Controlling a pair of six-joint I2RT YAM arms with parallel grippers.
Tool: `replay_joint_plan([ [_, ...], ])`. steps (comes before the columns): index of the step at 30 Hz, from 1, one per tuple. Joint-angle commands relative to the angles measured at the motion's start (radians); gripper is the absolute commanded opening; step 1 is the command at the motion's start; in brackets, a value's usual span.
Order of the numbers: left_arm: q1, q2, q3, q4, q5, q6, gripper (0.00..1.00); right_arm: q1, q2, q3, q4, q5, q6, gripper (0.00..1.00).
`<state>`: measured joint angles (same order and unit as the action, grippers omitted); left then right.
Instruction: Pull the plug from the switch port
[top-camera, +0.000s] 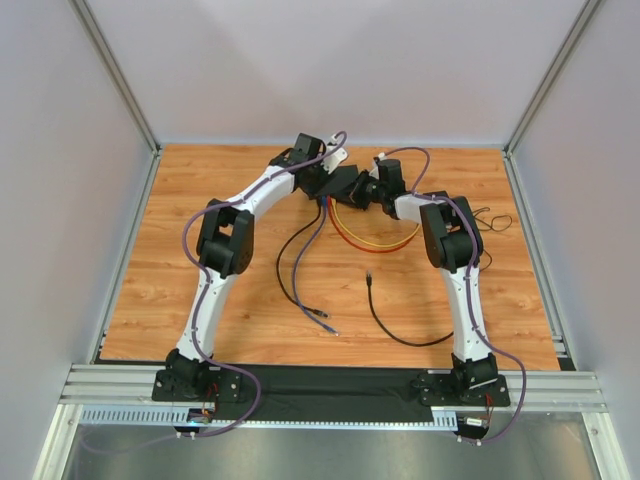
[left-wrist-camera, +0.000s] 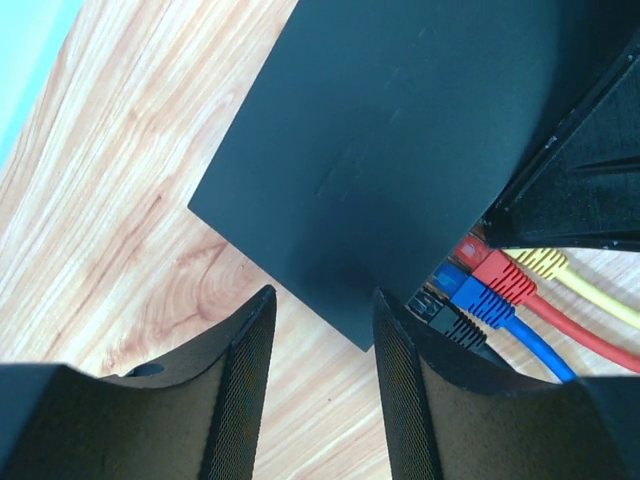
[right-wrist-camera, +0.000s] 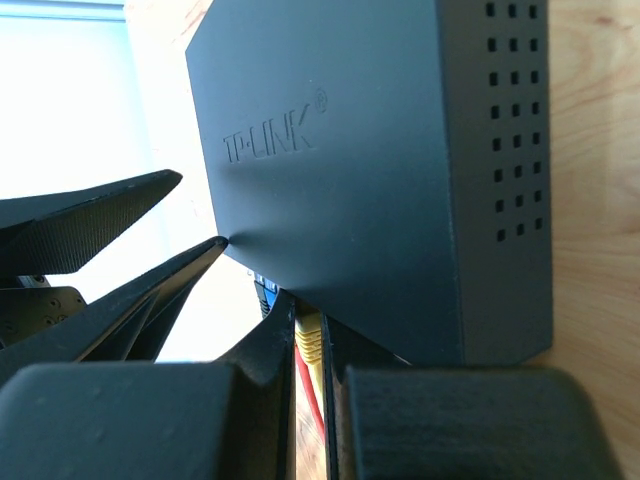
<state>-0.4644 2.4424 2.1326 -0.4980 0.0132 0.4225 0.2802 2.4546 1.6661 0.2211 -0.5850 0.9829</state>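
The right pincer (right-wrist-camera: 308, 325) pinches the yellow plastic plug (right-wrist-camera: 308, 348) in the flat black switch box (right-wrist-camera: 350, 180). The left pincer (left-wrist-camera: 322, 300) is spread, so a pull could drag the box.

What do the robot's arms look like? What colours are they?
Each arm has white tube-shaped links and chunky black joints. A purple cable loops along the left arm and the right arm. The left gripper and right gripper are black; the left one's fingers look meshy inside.

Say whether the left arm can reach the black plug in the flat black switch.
Probably yes: the open left gripper sits beside the black plug, nothing between; the right gripper pinches the yellow plug.
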Motion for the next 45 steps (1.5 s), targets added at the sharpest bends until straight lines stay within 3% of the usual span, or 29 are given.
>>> replay_joint_plan([
  [1,-0.005,-0.003,0.009,-0.040,0.007,0.025,0.52,0.013,0.024,0.012,-0.028,-0.033,0.013,0.00],
  [5,-0.010,-0.097,-0.114,0.081,0.074,0.038,0.56,0.016,0.030,0.015,-0.023,-0.039,0.016,0.00],
  [9,-0.016,-0.036,-0.024,0.003,0.056,0.047,0.56,0.014,0.029,0.015,-0.023,-0.041,0.014,0.00],
  [16,-0.023,-0.034,-0.027,0.027,0.070,0.035,0.56,0.014,0.034,0.018,-0.022,-0.042,0.017,0.00],
  [40,-0.036,0.135,0.213,-0.099,-0.065,0.018,0.55,0.025,0.024,0.012,-0.032,-0.044,0.011,0.00],
  [45,-0.036,0.119,0.207,-0.091,-0.053,0.001,0.54,0.028,0.017,0.001,-0.037,-0.042,0.008,0.00],
])
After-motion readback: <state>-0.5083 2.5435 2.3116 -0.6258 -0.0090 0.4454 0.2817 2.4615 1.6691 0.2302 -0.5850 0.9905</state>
